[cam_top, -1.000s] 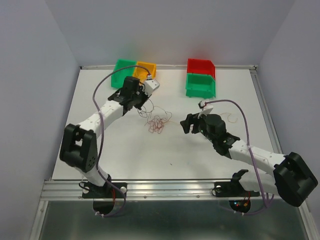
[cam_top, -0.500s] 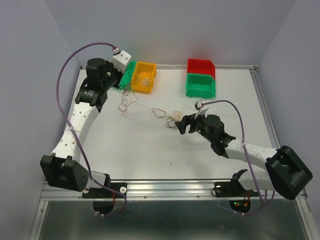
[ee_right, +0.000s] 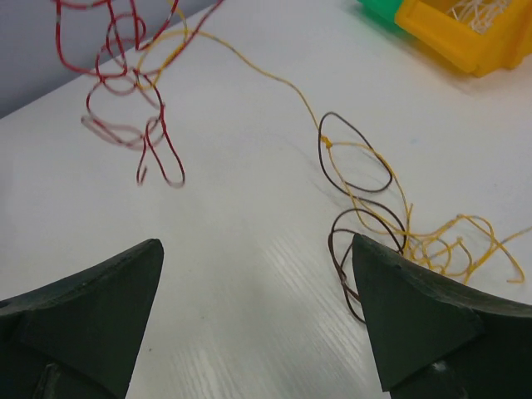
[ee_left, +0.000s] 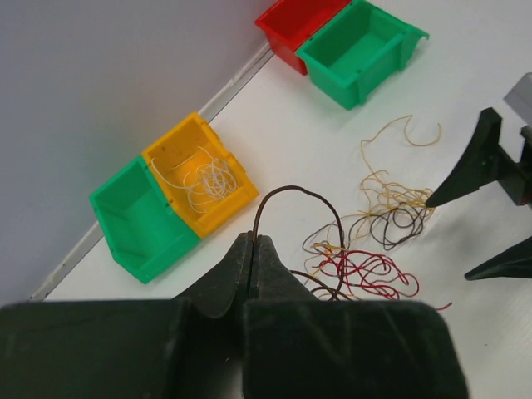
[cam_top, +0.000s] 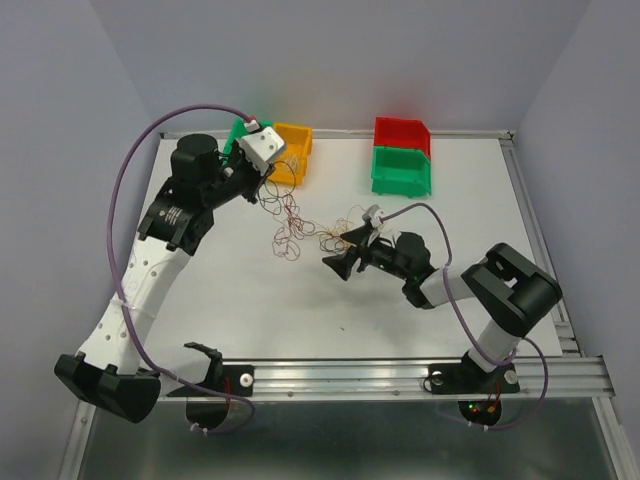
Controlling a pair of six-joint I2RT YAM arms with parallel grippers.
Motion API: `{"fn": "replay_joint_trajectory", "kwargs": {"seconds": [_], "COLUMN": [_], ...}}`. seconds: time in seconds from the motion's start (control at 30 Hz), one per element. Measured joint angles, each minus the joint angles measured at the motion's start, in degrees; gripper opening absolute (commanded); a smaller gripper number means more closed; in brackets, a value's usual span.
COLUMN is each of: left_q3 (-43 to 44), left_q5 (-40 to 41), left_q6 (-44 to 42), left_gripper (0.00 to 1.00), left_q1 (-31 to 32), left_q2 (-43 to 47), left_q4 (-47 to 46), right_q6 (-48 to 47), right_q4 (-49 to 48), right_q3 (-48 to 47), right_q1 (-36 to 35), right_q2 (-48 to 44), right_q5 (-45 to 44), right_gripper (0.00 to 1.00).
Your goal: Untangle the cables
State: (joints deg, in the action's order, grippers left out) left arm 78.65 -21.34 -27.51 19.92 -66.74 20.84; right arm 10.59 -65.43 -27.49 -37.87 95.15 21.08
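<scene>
We are judging the untangling partly done: whitish strands (ee_left: 208, 179) are lying in the yellow bin (ee_left: 223, 214), while our left gripper (ee_left: 253, 243) is pinching a dark strand (ee_left: 291, 188) of the cables (cam_top: 288, 224) knotted on the table (cam_top: 250, 300), and our right gripper (ee_right: 256, 249) is hovering spread wide beside them.

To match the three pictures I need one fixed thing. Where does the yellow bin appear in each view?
Top external: yellow bin at the far edge, left of centre.
Left wrist: the bin left of centre, whitish strands inside.
Right wrist: the bin in the upper right corner.
Shared landmark: the green bin beside it.
</scene>
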Motion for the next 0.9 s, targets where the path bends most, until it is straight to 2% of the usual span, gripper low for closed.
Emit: {"fn": "replay_joint_trajectory", "kwargs": {"seconds": [0.17, 0.33, 0.43, 0.5, 0.53, 0.63, 0.67, 0.7, 0.77, 0.9], "left_q3": [-0.74, -1.40, -1.40, -1.40, -1.40, -1.40, -1.40, -1.38, -1.25, -0.39], "left_q5": [1.22, 2.32, 2.54, 2.58, 2.54, 1.44, 0.61, -0.07, -1.97, -0.42], "left_q6": [0.07, 0.15, 0.20, 0.22, 0.26, 0.37, 0.42, 0.46, 0.59, 1.53], "left_gripper": [0.00, 0.00, 0.00, 0.00, 0.00, 0.00, 0.00, 0.00, 0.00, 0.00], "left_q1": [4.76, 5.86, 6.10, 6.27, 6.29, 6.34, 6.34, 6.34, 6.36, 6.38], "left_q2": [0.74, 0.04, -0.28, -0.33, -0.35, -0.66, -1.05, -1.44, -2.69, -4.44], "left_q4": [1.14, 2.71, 2.97, 3.10, 3.13, 3.17, 3.34, 3.52, 4.31, 5.14], "right_q6": [1.53, 4.70, 7.30, 8.55, 8.96, 9.94, 10.23, 10.84, 10.97, 10.49], "right_q4": [-4.79, -7.76, -8.35, -8.44, -8.55, -8.63, -8.59, -8.55, -8.55, -8.61], "right_q3": [-6.54, -12.83, -17.94, -20.92, -22.05, -24.94, -25.53, -26.32, -26.64, -24.76], "right_q1": [-0.61, -0.96, -1.29, -1.53, -1.68, -2.27, -2.40, -2.71, -2.80, -3.06], "right_q2": [2.99, 6.45, 10.56, 13.05, 14.14, 16.90, 17.44, 18.32, 18.82, 18.21], "right_q5": [6.62, 12.31, 15.02, 16.11, 16.44, 16.74, 16.79, 16.63, 15.72, 10.80], "right_gripper": [1.00, 1.00, 0.95, 0.88, 0.84, 0.58, 0.32, 0.20, 0.01, 0.01]}}
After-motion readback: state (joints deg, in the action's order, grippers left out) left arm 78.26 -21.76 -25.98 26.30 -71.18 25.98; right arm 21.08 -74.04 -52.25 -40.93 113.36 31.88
